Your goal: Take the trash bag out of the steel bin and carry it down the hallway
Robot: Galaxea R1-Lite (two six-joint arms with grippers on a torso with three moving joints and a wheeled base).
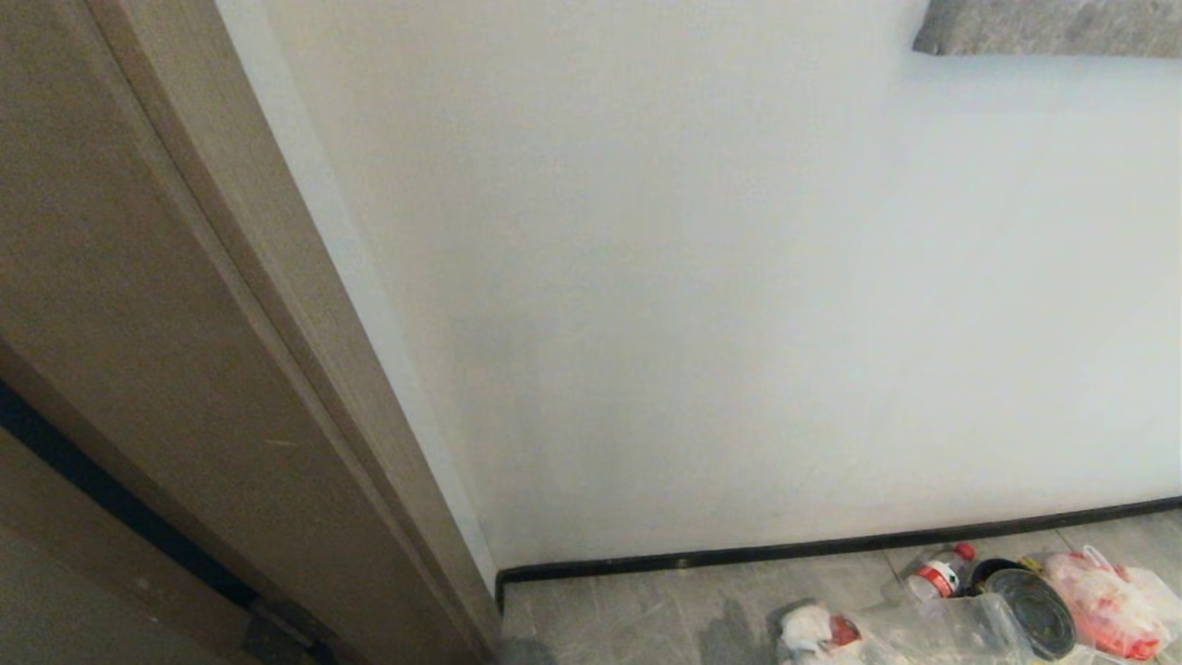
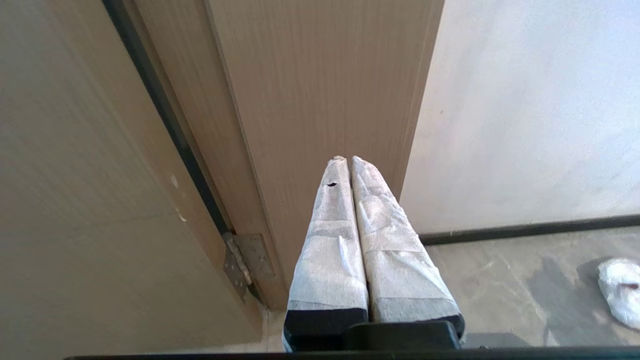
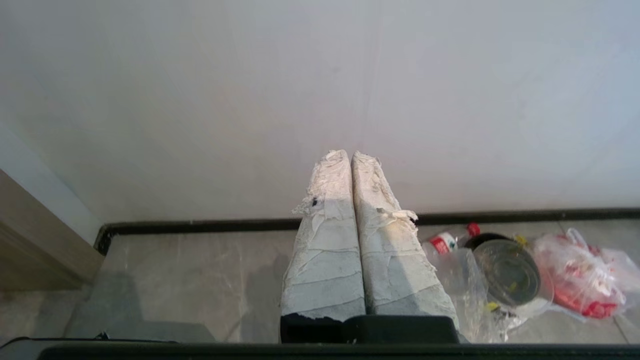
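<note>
A: What are the grippers doing?

B: The left gripper [image 2: 351, 159] has its two tape-wrapped fingers [image 2: 330, 240] pressed flat together, nothing between them. It touches nothing and points at the brown wood door frame [image 2: 320, 90], above the grey floor tiles [image 2: 500, 280].

A: And the other one?

B: The same. The right gripper [image 3: 351, 153] is closed tight, its frayed white pads [image 3: 385, 250] meeting along their whole length, with no object in them. It faces the white wall [image 3: 320, 90] and hangs clear of the floor.

A: Where is the steel bin?

B: I see no steel bin; a small see-through tub lies on the floor of the hallway [image 1: 646, 610], near the black skirting [image 1: 831, 547], at the bottom right of the head view. Its round end faces the camera. In the right wrist view it [image 3: 507, 272] lies just beside the right gripper's fingers but apart from them.

A: Is a bag in the tub?

B: A clear plastic bag [image 1: 951, 628] lies crumpled against the tub's near side; I cannot tell whether part of it is inside. A plastic bottle with a red cap [image 1: 940, 574] lies between the tub and the skirting. A clear bag with red contents [image 1: 1103, 600] sits on the tub's right, touching or nearly so.

A: Anything else on the floor?

B: A crumpled white wad with a red spot [image 1: 813, 633] lies left of the clear bag, toward the door frame. The left wrist view also catches a white wad [image 2: 620, 290].
</note>
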